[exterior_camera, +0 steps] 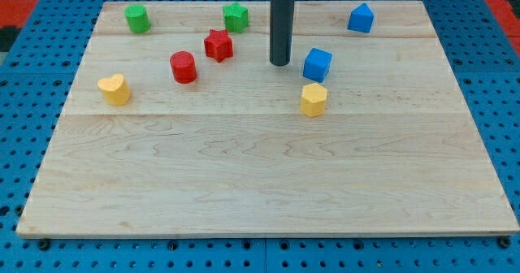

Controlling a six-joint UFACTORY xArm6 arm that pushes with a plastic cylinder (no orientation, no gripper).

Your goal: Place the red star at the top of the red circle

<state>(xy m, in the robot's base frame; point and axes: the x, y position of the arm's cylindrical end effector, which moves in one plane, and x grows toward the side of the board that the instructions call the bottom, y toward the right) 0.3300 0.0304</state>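
Note:
The red star (218,45) lies on the wooden board (268,175), up and to the right of the red circle (184,67), a small gap between them. My tip (279,63) stands to the right of the red star, well apart from it, and just left of the blue cube (318,64). The tip touches no block.
A green circle (136,18) and a green star (236,16) sit near the view's top. A blue triangular block (361,18) is at top right. A yellow heart (114,88) is at left. A yellow hexagon (313,99) lies below the blue cube.

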